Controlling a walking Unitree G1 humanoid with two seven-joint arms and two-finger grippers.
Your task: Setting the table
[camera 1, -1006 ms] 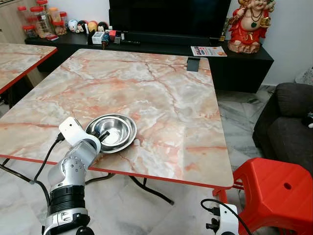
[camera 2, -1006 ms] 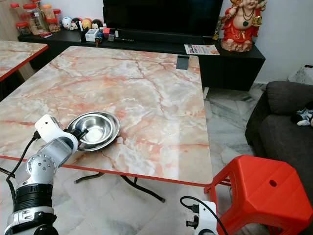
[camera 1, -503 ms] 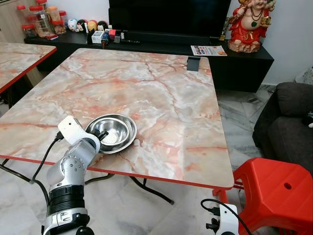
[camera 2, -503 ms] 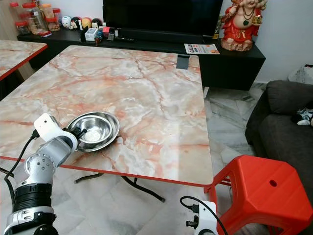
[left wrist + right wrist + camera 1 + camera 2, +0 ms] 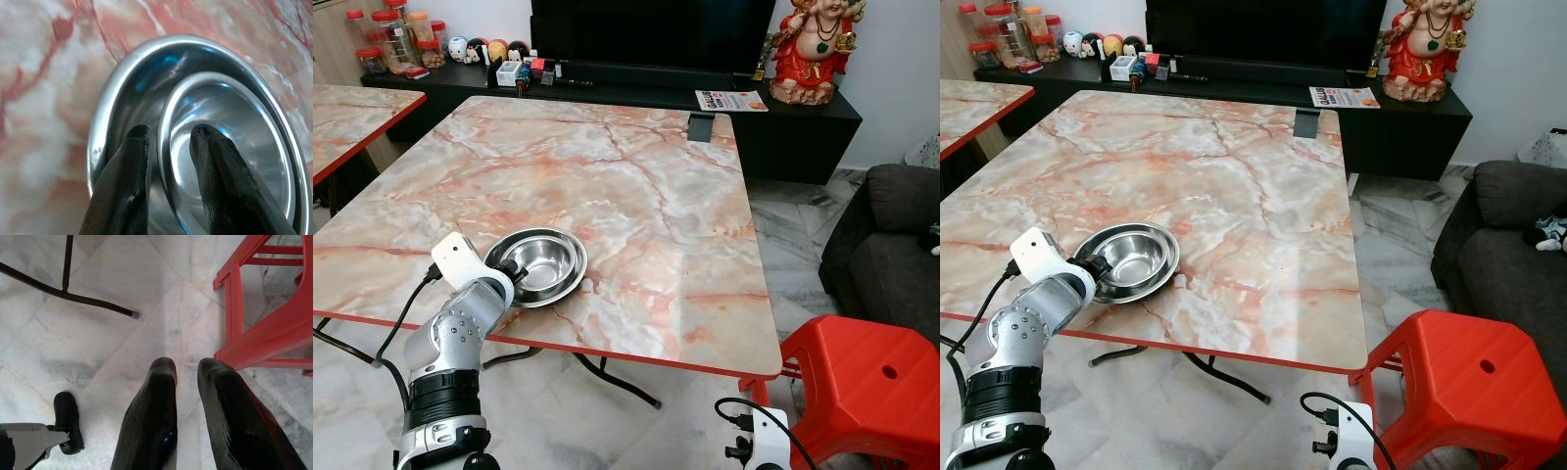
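Left wrist view: left gripper (image 5: 168, 142) fingers straddle the inner bowl (image 5: 230, 161) rim, still open around it, at the table's (image 5: 636, 186) 7 o'clock.

red stool (image 5: 867, 382) cut off, sofa (image 5: 891, 255) cropped

Silver bowls (image 5: 538, 264); pink-veined marble table (image 5: 636, 196); red stool (image 5: 871, 382)

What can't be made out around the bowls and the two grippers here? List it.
- Outer bowl: its near side is hidden by the fingers.
- Right gripper: hangs over the floor; the eye views cut it off at the bottom edge.
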